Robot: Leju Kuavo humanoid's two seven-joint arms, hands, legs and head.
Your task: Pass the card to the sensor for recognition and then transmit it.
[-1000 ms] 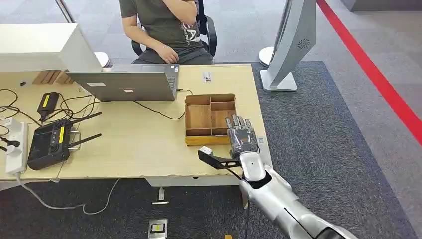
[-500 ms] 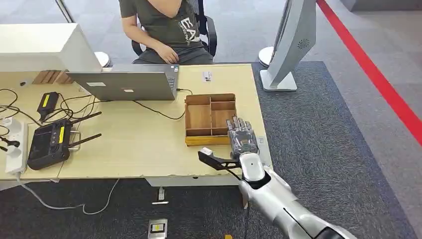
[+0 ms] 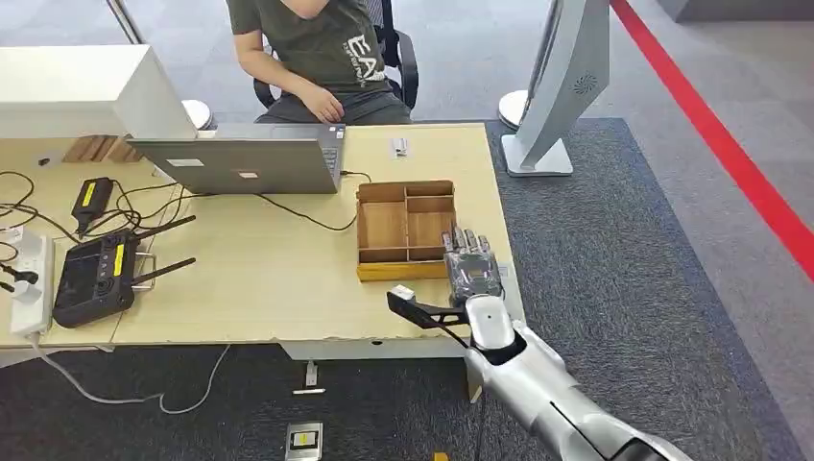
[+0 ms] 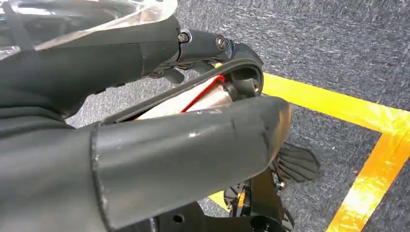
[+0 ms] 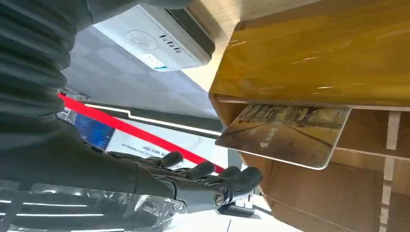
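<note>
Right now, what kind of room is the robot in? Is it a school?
More likely an office or a robot test lab than a school. A person sits in an office chair behind a wooden desk with a laptop, a tangle of cables and a controller with antennas, on grey carpet.

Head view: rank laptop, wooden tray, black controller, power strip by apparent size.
1. laptop
2. wooden tray
3. black controller, antennas included
4. power strip
</note>
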